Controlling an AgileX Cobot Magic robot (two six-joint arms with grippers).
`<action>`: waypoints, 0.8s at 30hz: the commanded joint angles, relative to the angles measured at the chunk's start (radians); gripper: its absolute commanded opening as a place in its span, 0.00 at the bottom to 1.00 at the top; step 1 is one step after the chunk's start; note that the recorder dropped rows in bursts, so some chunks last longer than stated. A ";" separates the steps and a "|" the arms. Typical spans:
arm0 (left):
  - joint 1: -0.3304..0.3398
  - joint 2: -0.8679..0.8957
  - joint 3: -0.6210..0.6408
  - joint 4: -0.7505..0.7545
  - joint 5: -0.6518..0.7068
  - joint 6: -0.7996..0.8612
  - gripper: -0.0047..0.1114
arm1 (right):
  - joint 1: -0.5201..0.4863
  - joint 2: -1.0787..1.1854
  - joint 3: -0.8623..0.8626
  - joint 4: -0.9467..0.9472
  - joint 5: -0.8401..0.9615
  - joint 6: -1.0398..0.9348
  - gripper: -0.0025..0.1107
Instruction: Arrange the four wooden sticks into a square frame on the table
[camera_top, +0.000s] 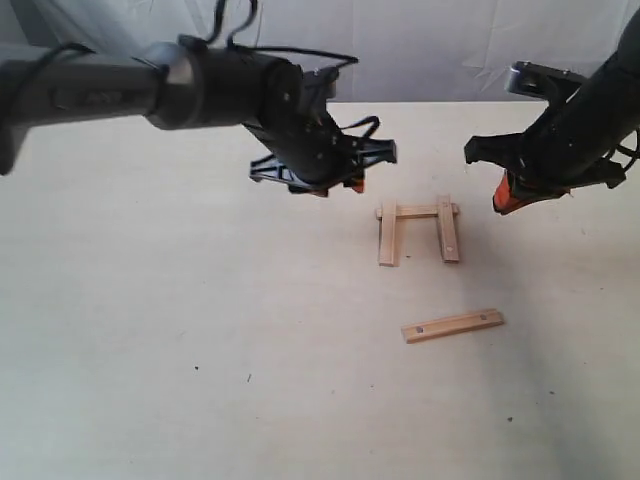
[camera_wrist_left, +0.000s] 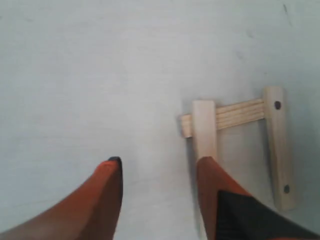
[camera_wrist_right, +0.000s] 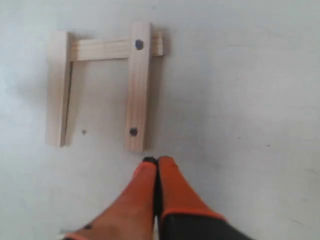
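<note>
Nearest lies one loose stick (camera_top: 452, 326), flat on the table (camera_top: 200, 330), apart from the other three. Those three make a frame (camera_top: 419, 211) open on its near side: two side sticks lie over a far crosspiece, ends protruding. Broad table surface spreads to the left and front. Both arms hover. The left gripper (camera_wrist_left: 159, 161) hangs near the frame's far left corner, fingers apart. The right gripper (camera_wrist_right: 154, 161) hangs at its right, fingers pressed together.

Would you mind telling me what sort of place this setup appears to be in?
Probably a robotics lab bench: a black left arm and right arm over a pale table, a white cloth-like backdrop, and only a few wooden sticks laid out.
</note>
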 joint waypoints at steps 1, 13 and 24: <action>0.084 -0.130 -0.001 0.106 0.242 0.160 0.43 | 0.113 -0.026 0.002 -0.027 0.132 -0.374 0.03; 0.111 -0.570 0.523 0.131 0.101 0.216 0.43 | 0.316 -0.086 0.203 -0.219 0.007 -0.712 0.40; 0.111 -0.908 0.868 0.189 -0.075 0.216 0.43 | 0.316 -0.080 0.331 -0.113 -0.199 -1.168 0.39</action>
